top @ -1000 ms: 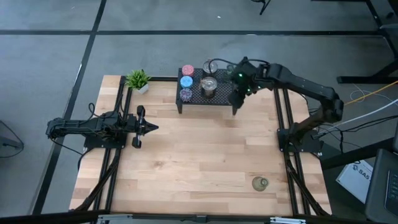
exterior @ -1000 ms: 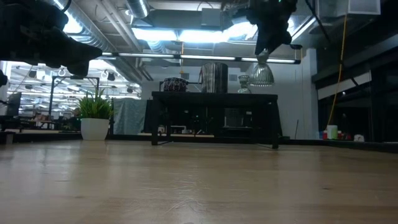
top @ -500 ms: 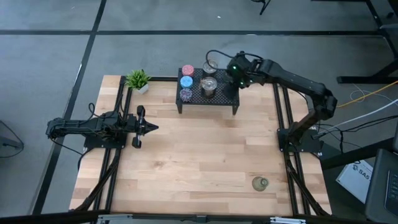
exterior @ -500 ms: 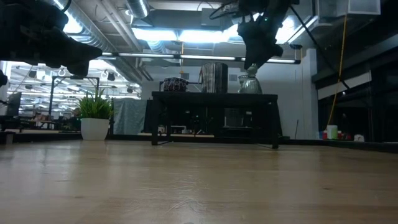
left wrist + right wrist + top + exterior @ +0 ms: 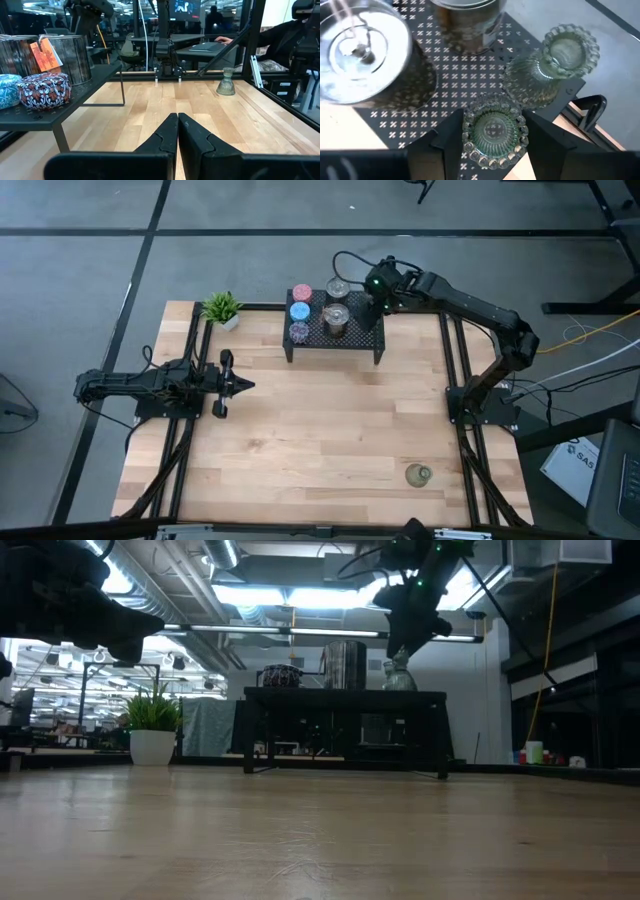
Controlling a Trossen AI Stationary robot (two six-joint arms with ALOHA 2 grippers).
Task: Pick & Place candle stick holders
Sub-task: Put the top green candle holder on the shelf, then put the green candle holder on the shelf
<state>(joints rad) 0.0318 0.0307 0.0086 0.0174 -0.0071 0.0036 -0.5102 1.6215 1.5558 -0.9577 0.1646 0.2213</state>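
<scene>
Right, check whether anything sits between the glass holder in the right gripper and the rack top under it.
Nothing visible does. The right gripper holds the glass candle holder over bare mesh of the rack. A second glass holder stands close beside it at the rack's corner, not touching.

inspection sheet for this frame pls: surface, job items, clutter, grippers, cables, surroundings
Surface: light wooden table, dark rails along both sides.
Job's things: pink, light blue and speckled dark blue round holders in a row on the black perforated metal rack; shiny silver holders beside them; ribbed clear glass holder between the right gripper's fingers over the rack, a second ribbed glass holder next to it; one greenish glass holder alone on the table.
Clutter: small green potted plant.
Grippers: right gripper at the rack; left gripper shut, empty, waiting at table's left.
Cables: cable loop at right wrist.
Surroundings: grey floor; person's arm at a desk.
</scene>
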